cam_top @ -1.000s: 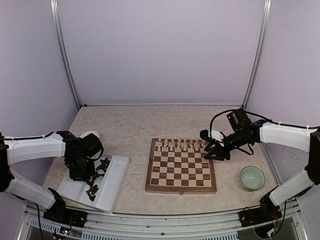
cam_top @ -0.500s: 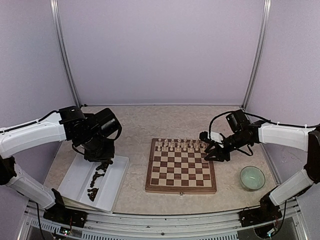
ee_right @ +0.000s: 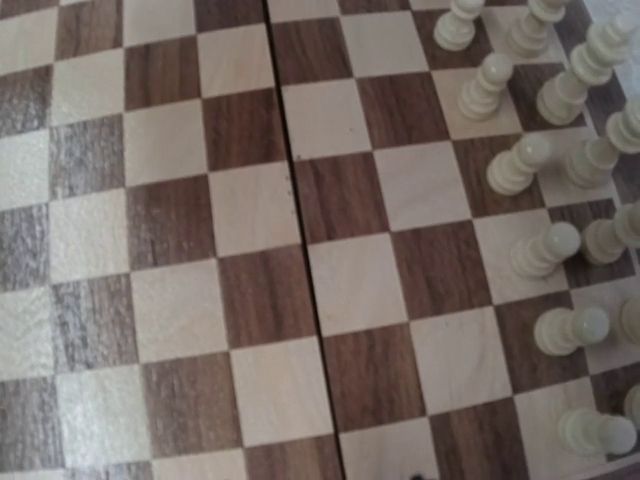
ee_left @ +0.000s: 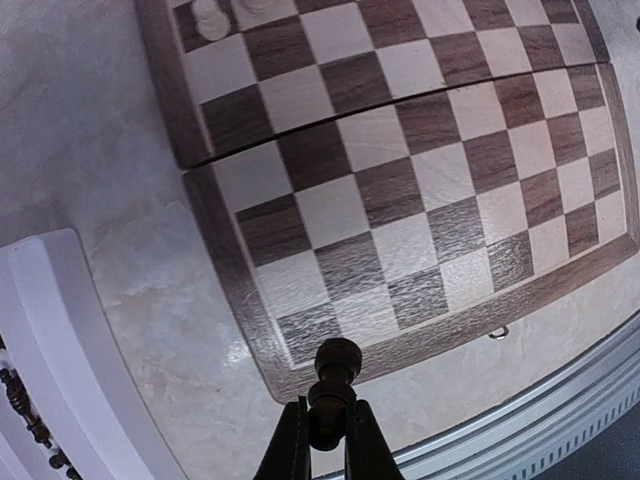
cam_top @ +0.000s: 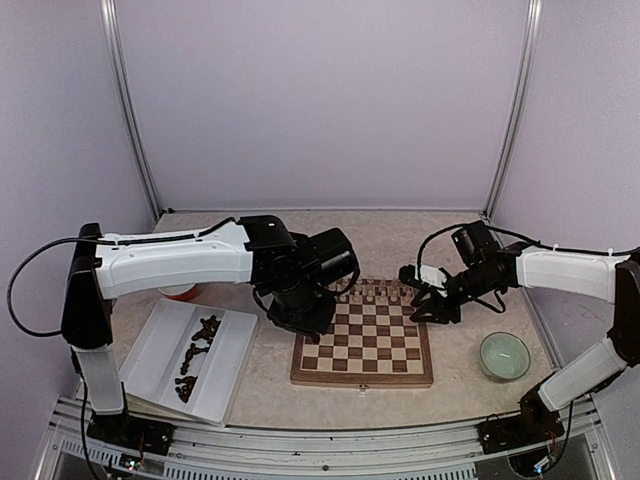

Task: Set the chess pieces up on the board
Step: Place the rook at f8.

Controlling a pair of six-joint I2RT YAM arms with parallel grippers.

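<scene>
Marbled worktop (ee_left: 120, 150) carried the board (ee_left: 420, 200); the left claw (ee_left: 326, 422) pinched a dark chess piece (ee_left: 337, 360) at its very tips, so it could slip.

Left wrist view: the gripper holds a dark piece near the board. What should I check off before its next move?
1. Grip: left gripper shut on dark piece: ok.
2. Space: near rows of the board bare: ok.
3. Neighbours: white pieces standing on far rows: ok.
4. Clearance: right gripper apart from left gripper: ok.
5. Load: right gripper empty: ok.
</scene>
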